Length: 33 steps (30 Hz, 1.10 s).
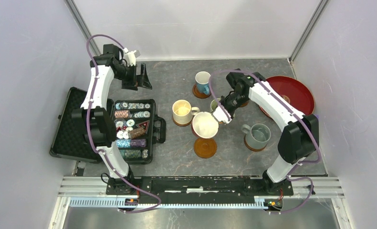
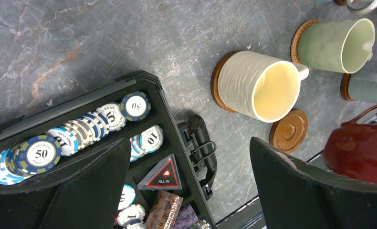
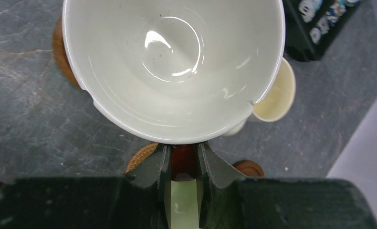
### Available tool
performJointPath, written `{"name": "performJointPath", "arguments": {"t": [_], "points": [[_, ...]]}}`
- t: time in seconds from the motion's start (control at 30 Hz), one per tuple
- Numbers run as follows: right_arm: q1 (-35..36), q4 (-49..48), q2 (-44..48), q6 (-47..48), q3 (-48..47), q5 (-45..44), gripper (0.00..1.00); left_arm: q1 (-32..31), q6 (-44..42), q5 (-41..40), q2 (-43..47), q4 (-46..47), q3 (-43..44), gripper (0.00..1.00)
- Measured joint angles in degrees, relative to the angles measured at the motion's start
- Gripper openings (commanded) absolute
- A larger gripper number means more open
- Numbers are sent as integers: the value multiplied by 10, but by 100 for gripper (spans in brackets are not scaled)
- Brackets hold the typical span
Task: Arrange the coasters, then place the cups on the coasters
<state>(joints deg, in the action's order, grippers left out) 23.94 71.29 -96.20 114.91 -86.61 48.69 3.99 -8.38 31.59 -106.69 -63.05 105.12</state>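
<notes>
Right fingers pinch the red handle of the white cup; left fingers gape wide

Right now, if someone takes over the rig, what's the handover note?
Left gripper: open, empty, beyond the chip case.
Right gripper: shut on the handle of the white-and-red cup, just behind the empty coaster.
Done: blue cup, cream cup, green cup, grey cup each sit on a coaster.
To do: set the held cup on the empty coaster.
</notes>
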Motion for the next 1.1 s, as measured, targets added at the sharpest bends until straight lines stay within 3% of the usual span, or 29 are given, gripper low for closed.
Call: {"name": "performJointPath", "arguments": {"t": [0.4, 1.1], "points": [[74, 5, 5, 17, 44, -99, 0, 0, 0, 1, 10, -2, -10, 100], [86, -3, -50, 12, 58, -130, 0, 0, 0, 5, 10, -2, -8, 100]]}}
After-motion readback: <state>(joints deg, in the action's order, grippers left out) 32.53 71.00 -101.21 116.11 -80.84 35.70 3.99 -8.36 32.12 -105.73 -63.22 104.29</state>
